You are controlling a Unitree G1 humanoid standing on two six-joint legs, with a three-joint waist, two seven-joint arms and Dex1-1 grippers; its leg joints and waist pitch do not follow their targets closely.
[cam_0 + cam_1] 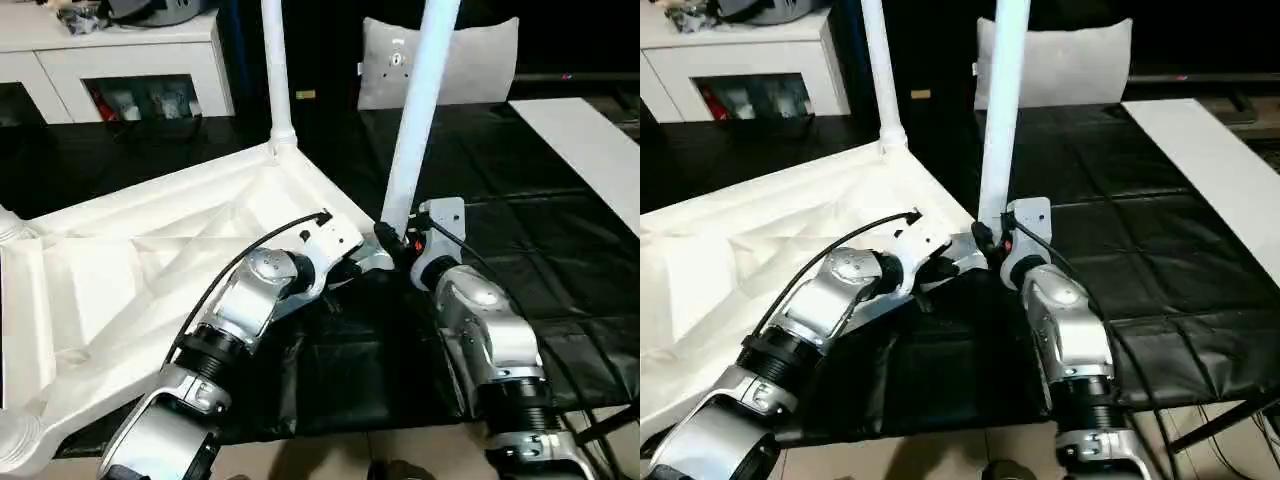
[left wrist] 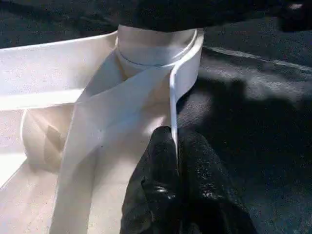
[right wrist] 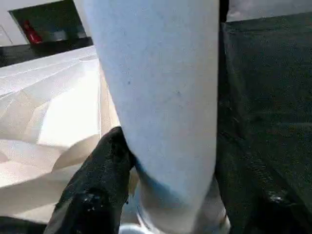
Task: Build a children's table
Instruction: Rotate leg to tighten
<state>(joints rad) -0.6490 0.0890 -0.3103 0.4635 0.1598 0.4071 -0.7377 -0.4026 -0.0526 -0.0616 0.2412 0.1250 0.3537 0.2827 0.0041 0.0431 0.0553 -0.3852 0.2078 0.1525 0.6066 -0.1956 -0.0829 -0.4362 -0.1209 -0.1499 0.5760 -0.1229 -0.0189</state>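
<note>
Two legs stand upright from the overturned children's table (image 1: 150,270), which lies ribbed side up on the black cloth (image 1: 520,250); we judge the near leg (image 1: 415,130) is being seated in its corner socket. From the head views, our right gripper (image 1: 392,240) meets that leg at its base, our left gripper (image 1: 345,262) at the rim beside it. The left wrist view shows black fingers (image 2: 168,195) together, pinching the thin white rim below the socket (image 2: 156,48). In the right wrist view a black finger (image 3: 97,185) presses the leg's side, so we judge it clamped. Next we must push straight down and twist.
</note>
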